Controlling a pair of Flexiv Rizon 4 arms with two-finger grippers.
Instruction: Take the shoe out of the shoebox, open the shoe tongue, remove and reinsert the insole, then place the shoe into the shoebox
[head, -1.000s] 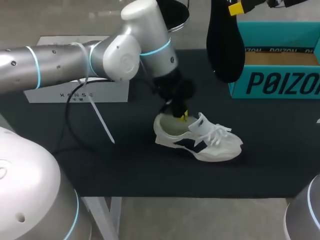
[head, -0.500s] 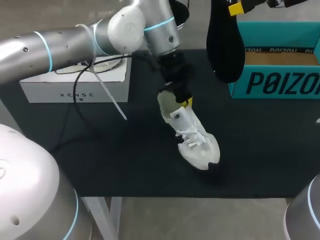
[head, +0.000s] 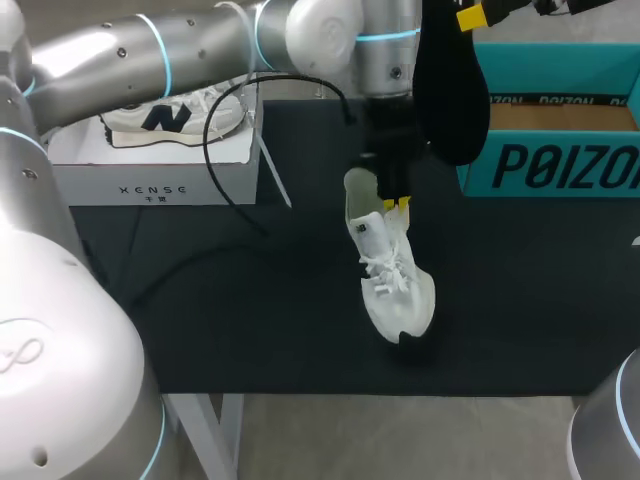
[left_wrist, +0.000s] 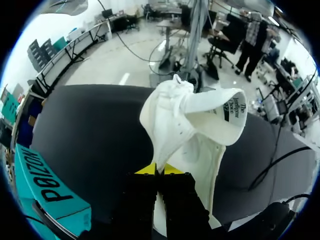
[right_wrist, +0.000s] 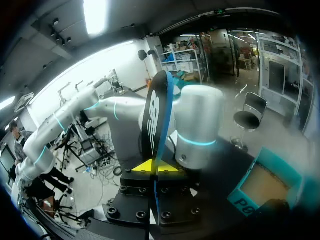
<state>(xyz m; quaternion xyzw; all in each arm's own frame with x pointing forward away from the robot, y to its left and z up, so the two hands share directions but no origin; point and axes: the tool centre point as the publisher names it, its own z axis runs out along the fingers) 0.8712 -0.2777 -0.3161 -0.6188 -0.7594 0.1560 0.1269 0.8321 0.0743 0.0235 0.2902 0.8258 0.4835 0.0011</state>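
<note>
A white sneaker (head: 390, 270) hangs toe-down over the black mat, its toe touching or just above the mat. My left gripper (head: 392, 203) is shut on the shoe's collar edge beside the tongue. In the left wrist view the fingers (left_wrist: 159, 169) pinch the white upper (left_wrist: 172, 120), with the tongue (left_wrist: 220, 107) folded outward. My right gripper (head: 474, 17) holds a black insole (head: 450, 85) up high at the back; in the right wrist view the insole (right_wrist: 155, 130) stands edge-on between its yellow tips (right_wrist: 156, 167). The teal shoebox (head: 560, 125) sits at the back right.
A white box (head: 150, 170) at the back left carries a second white sneaker (head: 170, 110). A black cable (head: 215, 185) trails from my left arm over the mat. The black mat (head: 250, 320) covers the table; its front edge is near the shoe's toe.
My left arm swung right and lifted the shoe from lying on its sole to hanging toe-down under the insole. The second sneaker on the white box came into view. The right arm stayed still.
</note>
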